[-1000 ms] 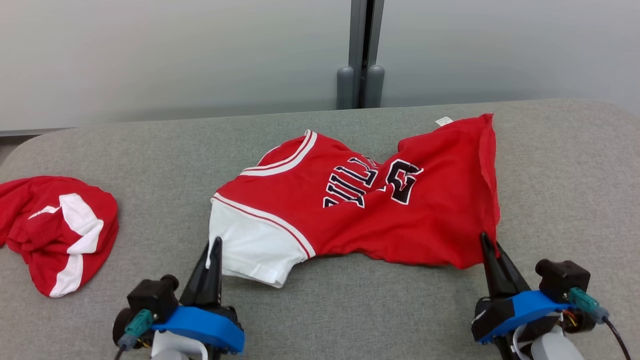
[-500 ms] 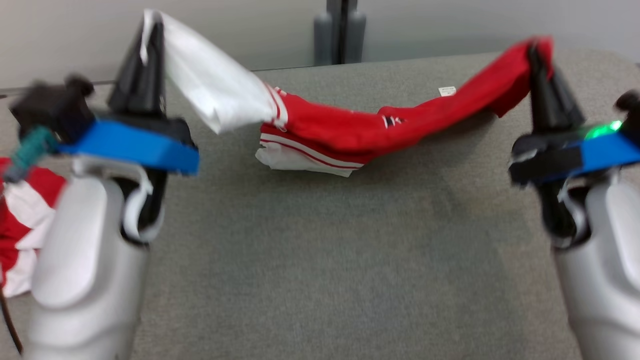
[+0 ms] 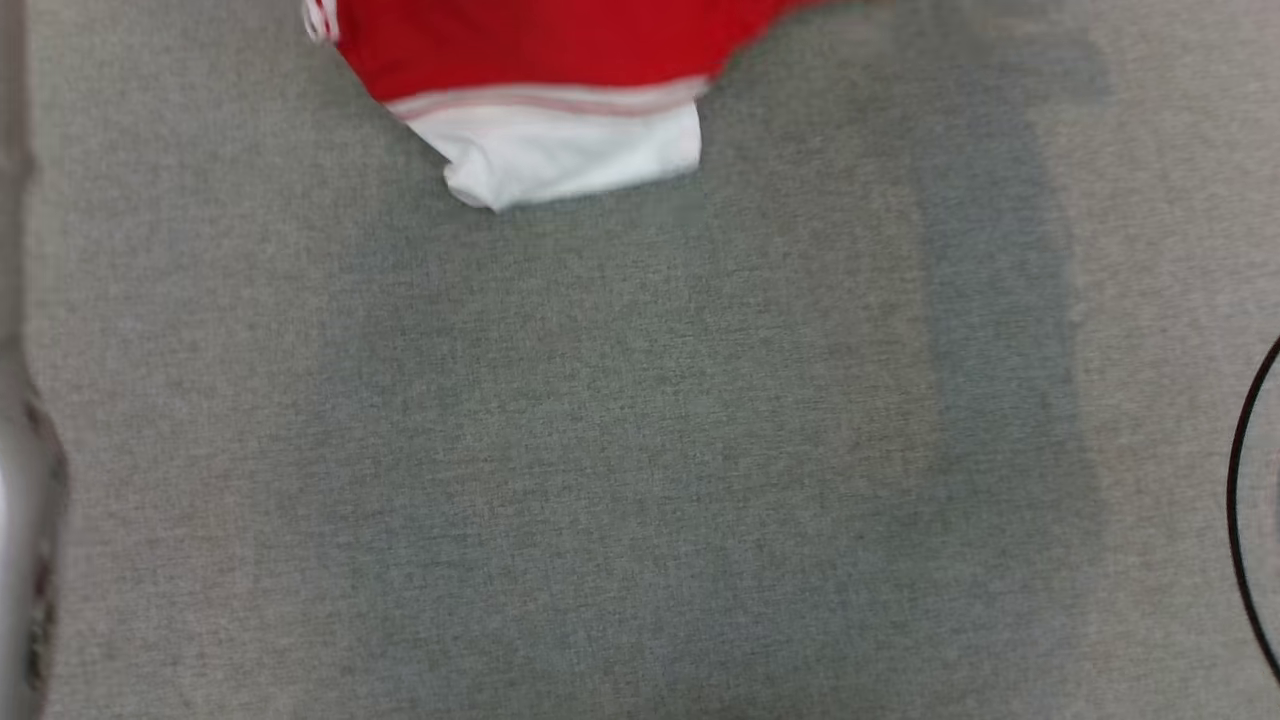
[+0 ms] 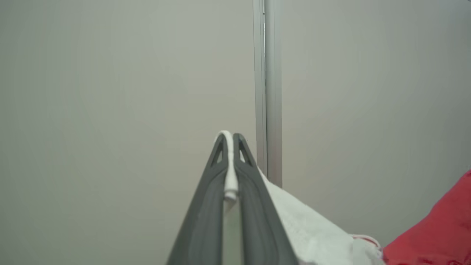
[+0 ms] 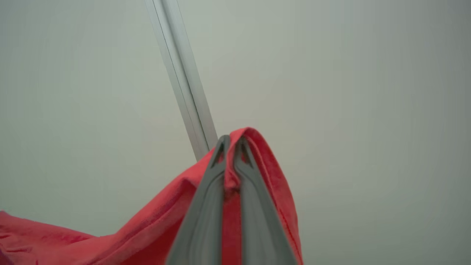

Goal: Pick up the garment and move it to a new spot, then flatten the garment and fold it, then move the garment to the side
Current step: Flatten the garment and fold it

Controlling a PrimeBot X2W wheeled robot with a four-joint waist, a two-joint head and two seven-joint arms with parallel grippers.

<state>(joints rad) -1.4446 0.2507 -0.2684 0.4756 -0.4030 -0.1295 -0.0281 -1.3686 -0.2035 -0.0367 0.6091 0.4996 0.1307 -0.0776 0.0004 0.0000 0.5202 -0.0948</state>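
The garment (image 3: 540, 50) is a red jersey with a white sleeve (image 3: 570, 150); its lower part hangs into the top of the head view, above the grey table (image 3: 640, 450). In the left wrist view my left gripper (image 4: 230, 138) is shut on a white edge of the garment (image 4: 312, 232), which trails off to the lower right. My right gripper (image 5: 231, 141) is shut on a red fold of the garment (image 5: 147, 228), which droops to the lower left. Both grippers point at a pale wall.
A thin black cable (image 3: 1245, 500) arcs in at the head view's right edge, and a pale blurred part (image 3: 15, 560) lies along its left edge. A metal post (image 4: 268, 92) runs up the wall behind the grippers, post (image 5: 184, 81).
Both grippers have risen with the garment from table level, lifting it off the table. The head camera has tilted down, so the whole picture has shifted.
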